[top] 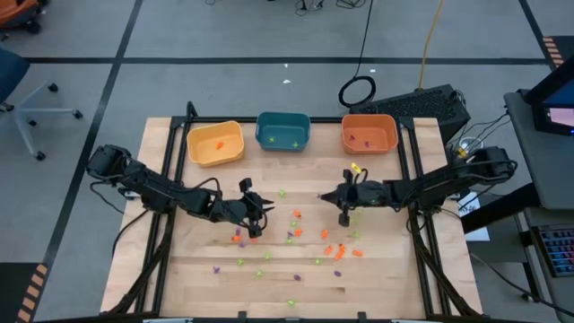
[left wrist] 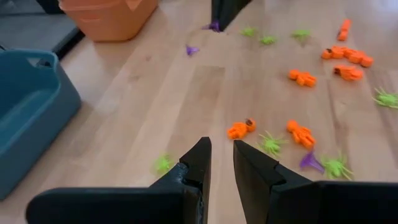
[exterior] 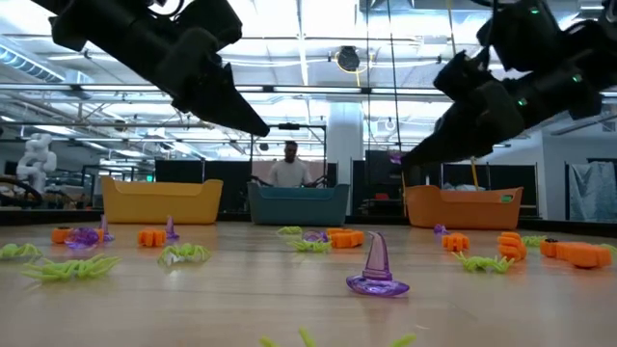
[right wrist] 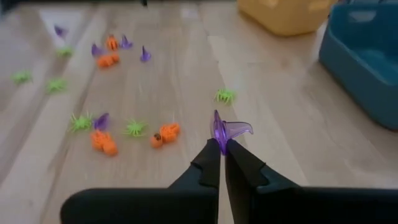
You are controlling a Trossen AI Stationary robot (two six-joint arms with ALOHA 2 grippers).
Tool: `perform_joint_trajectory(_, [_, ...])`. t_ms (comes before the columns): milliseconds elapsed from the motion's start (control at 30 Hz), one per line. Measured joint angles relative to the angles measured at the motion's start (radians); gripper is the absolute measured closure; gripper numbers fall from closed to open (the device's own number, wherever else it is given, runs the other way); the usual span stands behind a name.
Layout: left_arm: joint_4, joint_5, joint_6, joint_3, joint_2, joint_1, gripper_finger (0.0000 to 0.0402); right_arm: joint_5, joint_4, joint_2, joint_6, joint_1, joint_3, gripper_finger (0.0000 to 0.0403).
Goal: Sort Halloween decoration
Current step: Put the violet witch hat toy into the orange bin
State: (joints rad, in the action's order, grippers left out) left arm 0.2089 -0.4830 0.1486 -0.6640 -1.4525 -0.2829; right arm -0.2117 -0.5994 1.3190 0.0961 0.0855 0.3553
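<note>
Right wrist view: a purple witch hat (right wrist: 225,132) sits pinched at the tips of the right gripper (right wrist: 222,151), fingers closed tight on it. Its cone points up and away from the fingertips, long axis roughly in line w/ the fingers, brim flaring off to one side toward the teal bin (right wrist: 364,59). It's lifted clear of the table, over the middle of the board.

Rest of the Halloween decoration (top: 296,238) lies scattered across the wooden table (top: 179,278): orange pumpkins, green spiders, purple hats, mostly btwn the two arms and toward the near edge. One purple hat (exterior: 376,270) stands upright near the low camera, tip up.

Along the far edge sit the yellow bin (top: 215,143), teal bin and orange bin (top: 369,133), side by side. Grey floor around the table; in the low view a person (exterior: 290,164) stands behind the teal bin under bright ceiling lights.

Left gripper (left wrist: 222,160) hangs well above the wood left of center, fingers narrowly apart, nothing btwn them; a green spider (left wrist: 163,163) lies on the table below.
</note>
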Motion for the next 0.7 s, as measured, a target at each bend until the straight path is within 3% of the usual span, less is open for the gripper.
perform_joint_trajectory(167, [0.001,0.005,-0.007,0.000,0.000,0.017,0.0334,0.003,-0.195,-0.001,-0.028,-0.021,-0.056,0.0403])
perform_joint_trajectory(500, [0.000,0.010,-0.026,0.000,0.000,0.017,0.0334,0.032,-0.303,-0.001,-0.050,-0.074,-0.057,0.0403])
perform_joint_trajectory(700, [-0.003,0.010,-0.026,0.000,0.000,0.017,0.0334,0.031,-0.301,-0.001,-0.249,-0.080,-0.057,0.0403])
